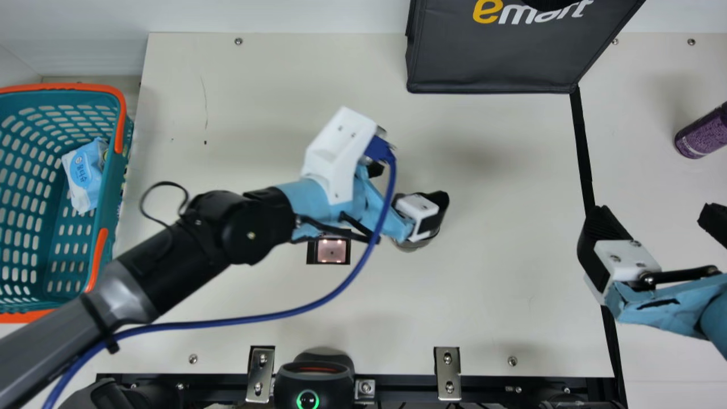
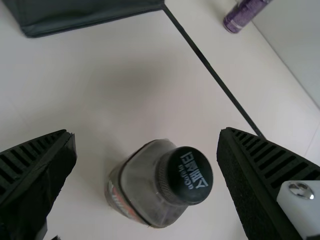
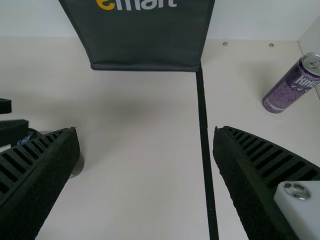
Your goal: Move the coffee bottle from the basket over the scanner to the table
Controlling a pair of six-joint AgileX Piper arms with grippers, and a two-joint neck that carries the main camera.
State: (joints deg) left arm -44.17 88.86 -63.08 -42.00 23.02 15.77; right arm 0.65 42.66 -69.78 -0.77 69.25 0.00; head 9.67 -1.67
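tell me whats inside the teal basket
One light blue packet shows inside the basket, near its right wall in the main view. That wall may hide anything close against it, and the basket's left side is cut off there.

Dark bag [image 1: 494,65]: at the main view's top, print on its front. Black strip [image 1: 581,147]: runs from near the bag's lower right corner toward the view's bottom. Purple can [image 1: 701,133]: stands right of the strip. Blue-and-white packet [image 1: 85,176]: at far left.
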